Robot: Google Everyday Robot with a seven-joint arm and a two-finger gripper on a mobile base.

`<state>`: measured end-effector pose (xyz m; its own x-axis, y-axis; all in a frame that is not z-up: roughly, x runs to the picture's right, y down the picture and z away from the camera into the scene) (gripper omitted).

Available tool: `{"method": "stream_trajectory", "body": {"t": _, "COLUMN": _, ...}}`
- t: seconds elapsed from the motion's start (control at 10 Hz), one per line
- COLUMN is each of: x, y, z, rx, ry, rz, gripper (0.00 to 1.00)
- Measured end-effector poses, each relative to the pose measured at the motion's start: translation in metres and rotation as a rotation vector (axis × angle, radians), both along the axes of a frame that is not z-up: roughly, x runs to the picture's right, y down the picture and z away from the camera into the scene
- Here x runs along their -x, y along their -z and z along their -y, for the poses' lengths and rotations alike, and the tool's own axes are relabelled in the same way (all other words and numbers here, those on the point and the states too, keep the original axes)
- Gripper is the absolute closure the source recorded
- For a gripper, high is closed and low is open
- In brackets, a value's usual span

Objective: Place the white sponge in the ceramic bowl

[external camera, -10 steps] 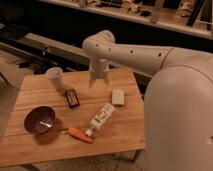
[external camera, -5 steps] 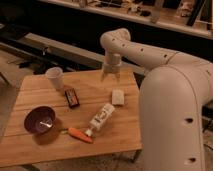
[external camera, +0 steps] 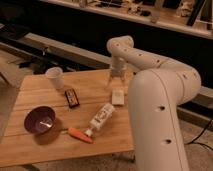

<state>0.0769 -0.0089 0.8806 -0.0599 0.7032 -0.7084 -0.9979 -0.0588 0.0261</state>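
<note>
White sponge: small off-white block with rounded corners, lying flat near the far right edge of the wooden table. Ceramic bowl: round, dark purple, glossy, upright on the table's near left. Gripper: well above the sponge.

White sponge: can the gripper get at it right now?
Probably yes: the gripper hangs well above and behind the white sponge, with nothing between them. The white bottle lies apart from the sponge, nearer the camera.
</note>
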Motion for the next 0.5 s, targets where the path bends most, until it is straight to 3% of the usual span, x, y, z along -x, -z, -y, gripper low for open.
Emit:
{"method": "stream_trajectory", "body": {"t": 0.3, "x": 0.000, "y": -0.020, "z": -0.025, "rx": 0.062, "ry": 0.033, "rz": -0.003, "gripper": 0.35}}
{"method": "stream_trajectory", "body": {"t": 0.5, "x": 0.000, "y": -0.026, "z": -0.037, "rx": 0.071, "ry": 0.055, "rz": 0.009, "gripper": 0.35}}
